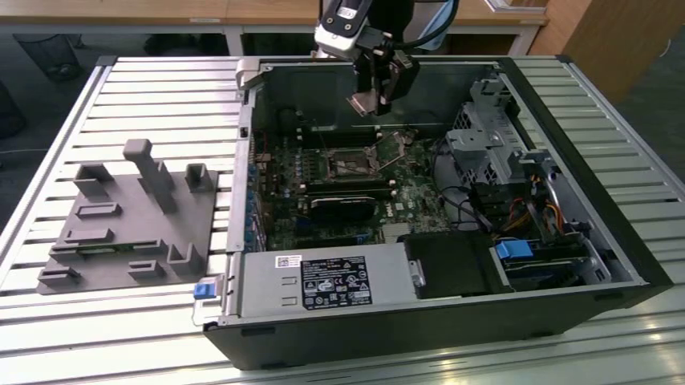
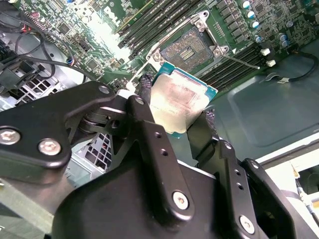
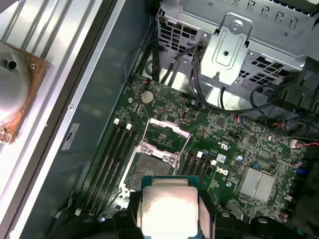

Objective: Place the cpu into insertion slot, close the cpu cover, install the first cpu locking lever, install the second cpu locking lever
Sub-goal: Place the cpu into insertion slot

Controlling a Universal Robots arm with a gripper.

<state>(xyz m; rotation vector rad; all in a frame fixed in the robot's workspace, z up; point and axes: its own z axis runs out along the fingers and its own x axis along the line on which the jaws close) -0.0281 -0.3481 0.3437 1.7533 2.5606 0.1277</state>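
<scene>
The cpu (image 1: 362, 104) hangs above the insertion slot (image 1: 350, 166) inside the case (image 1: 428, 333); a fixture (image 1: 118, 228) lies at the exterior view's left.

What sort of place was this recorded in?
Probably a robotics lab workbench: an open computer case lies on a slatted metal table beside a grey fixture tray, and the gripper holds the cpu.

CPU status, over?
Hand shut on cpu, above the motherboard. Insertion slot bare, cpu cover open. Nothing seen blocking the slot.

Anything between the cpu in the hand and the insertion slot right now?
Nothing: in the second wrist view the stretch from the cpu to the insertion slot is bare, just open air.
</scene>
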